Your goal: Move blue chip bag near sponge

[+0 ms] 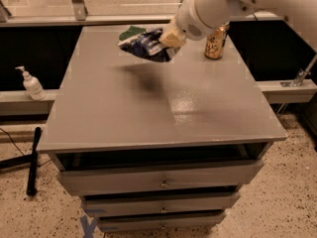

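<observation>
Clenched jaws on the end of the blue chip bag [144, 46] that faces the right edge, up over the far half of the counter [148, 118], a little left of the middle of the far edge; beige, at the tip of a thick white arm [223, 6] reaching in from over the far right corner; bag held clear of the surface, long side roughly level, with a soft dark shadow [143, 78] on the counter beneath and slightly nearer. Dark navy foil, crinkled and glossy, with white patches and white lettering; too blurred to read, no brand to be made out; pale sealed end toward the left edge. Just behind the bag, at the far edge, the sponge [132, 32]; only a dark green scouring top on show, lower part hidden by the bag; touching or apart, cannot tell. Toward the far right corner, upright, a gold-brown drink can [216, 42]; metallic, cylindrical, with a paler label band and dark markings; not legible either; well apart from the bag. Counter itself flat, matte grey, rectangular, with a pale sheen right of centre; below the near edge, three grey drawers [161, 180] with small metal pulls. Beyond the left edge, a white pump bottle [32, 86] on a low ledge; on the speckled floor, a black rod-like handle [33, 160] and a blue tape cross [88, 225].
</observation>
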You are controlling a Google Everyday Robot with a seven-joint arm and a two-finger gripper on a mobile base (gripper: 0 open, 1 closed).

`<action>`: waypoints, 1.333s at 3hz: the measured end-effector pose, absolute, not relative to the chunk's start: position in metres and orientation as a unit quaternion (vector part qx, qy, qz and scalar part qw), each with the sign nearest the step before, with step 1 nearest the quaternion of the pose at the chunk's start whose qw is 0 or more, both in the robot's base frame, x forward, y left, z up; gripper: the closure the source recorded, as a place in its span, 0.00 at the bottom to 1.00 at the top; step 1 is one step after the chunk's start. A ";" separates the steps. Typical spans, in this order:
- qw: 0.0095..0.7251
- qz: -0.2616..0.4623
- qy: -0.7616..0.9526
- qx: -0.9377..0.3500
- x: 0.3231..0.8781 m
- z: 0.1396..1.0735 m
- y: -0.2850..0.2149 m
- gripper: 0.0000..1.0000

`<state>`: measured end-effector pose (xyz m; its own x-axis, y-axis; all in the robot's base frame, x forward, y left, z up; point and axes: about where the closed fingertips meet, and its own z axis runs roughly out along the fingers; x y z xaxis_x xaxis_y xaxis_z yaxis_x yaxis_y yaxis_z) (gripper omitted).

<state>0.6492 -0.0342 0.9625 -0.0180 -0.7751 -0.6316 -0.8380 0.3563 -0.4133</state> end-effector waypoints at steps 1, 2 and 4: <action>0.423 0.007 0.713 -0.559 0.701 0.956 -0.025 1.00; 0.421 -0.030 0.723 -0.547 0.751 0.944 -0.028 1.00; 0.398 -0.110 0.745 -0.524 0.803 0.935 -0.074 1.00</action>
